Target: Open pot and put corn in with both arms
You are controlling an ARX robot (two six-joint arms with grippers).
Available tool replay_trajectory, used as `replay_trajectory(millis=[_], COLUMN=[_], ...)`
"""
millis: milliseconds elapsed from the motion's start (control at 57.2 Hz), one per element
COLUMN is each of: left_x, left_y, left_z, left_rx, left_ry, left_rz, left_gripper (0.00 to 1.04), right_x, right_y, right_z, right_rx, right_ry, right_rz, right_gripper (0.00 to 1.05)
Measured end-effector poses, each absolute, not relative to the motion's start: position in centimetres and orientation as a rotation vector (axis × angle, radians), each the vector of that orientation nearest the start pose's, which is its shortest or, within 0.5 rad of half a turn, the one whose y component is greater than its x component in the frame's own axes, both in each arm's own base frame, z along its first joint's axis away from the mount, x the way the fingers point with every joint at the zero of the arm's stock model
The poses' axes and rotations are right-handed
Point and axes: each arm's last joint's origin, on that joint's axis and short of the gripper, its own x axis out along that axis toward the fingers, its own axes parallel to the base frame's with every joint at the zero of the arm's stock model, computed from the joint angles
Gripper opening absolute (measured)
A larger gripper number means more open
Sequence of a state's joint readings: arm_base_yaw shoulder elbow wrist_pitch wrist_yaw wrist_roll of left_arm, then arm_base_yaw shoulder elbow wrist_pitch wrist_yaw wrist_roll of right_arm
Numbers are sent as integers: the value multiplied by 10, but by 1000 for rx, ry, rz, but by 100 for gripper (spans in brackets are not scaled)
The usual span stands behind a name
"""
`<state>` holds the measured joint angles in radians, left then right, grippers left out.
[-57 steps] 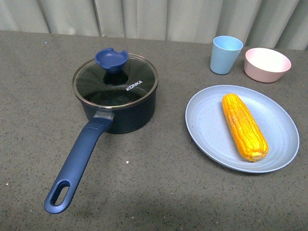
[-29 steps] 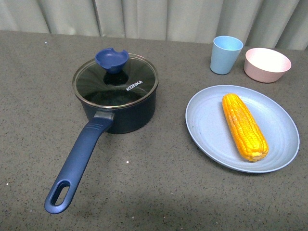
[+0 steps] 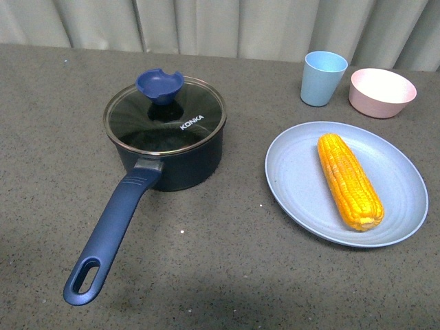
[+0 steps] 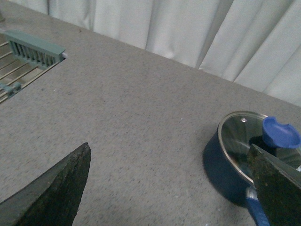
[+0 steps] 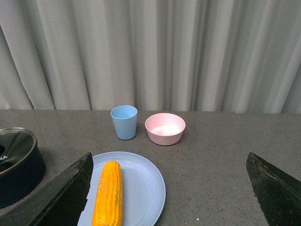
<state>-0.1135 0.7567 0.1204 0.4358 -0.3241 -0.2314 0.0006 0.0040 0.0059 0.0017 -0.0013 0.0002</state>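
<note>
The dark navy pot [image 3: 175,155] stands left of centre on the grey table, closed by a glass lid [image 3: 165,117] with a blue knob [image 3: 159,84]; its long blue handle [image 3: 110,230] points toward the front. The corn [image 3: 349,180] lies on a pale blue plate [image 3: 295,172] at the right. Neither arm shows in the front view. My left gripper [image 4: 171,181] is open and empty, with the pot [image 4: 225,165] near one finger. My right gripper [image 5: 169,188] is open and empty, with the corn [image 5: 108,193] on its plate [image 5: 146,188] near one finger.
A pale blue cup [image 3: 322,78] and a pink bowl [image 3: 382,92] stand at the back right, before a pale curtain. The left wrist view shows a green dish rack [image 4: 28,52] on the table.
</note>
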Motion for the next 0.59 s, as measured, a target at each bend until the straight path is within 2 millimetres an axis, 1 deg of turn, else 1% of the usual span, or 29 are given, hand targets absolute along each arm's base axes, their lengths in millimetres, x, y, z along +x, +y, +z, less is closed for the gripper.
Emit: replay_trajectory(millis=[87, 227, 420, 595], left_x=[175, 233, 280, 312], left_y=[-14, -37, -60, -76], left_z=[168, 157, 150, 143], left_rx=[-201, -210, -177, -136], left_ry=[174, 244, 264, 261], left_rz=[181, 82, -21, -98], left_gripper=[98, 98, 98, 98], right_x=[98, 98, 98, 98], right_y=[0, 0, 0, 0], right_z=[165, 165, 165, 165], right_rx=[0, 0, 0, 0], right_ry=[-4, -4, -4, -4], right_rz=[2, 2, 2, 2], right_gripper=[95, 95, 95, 95])
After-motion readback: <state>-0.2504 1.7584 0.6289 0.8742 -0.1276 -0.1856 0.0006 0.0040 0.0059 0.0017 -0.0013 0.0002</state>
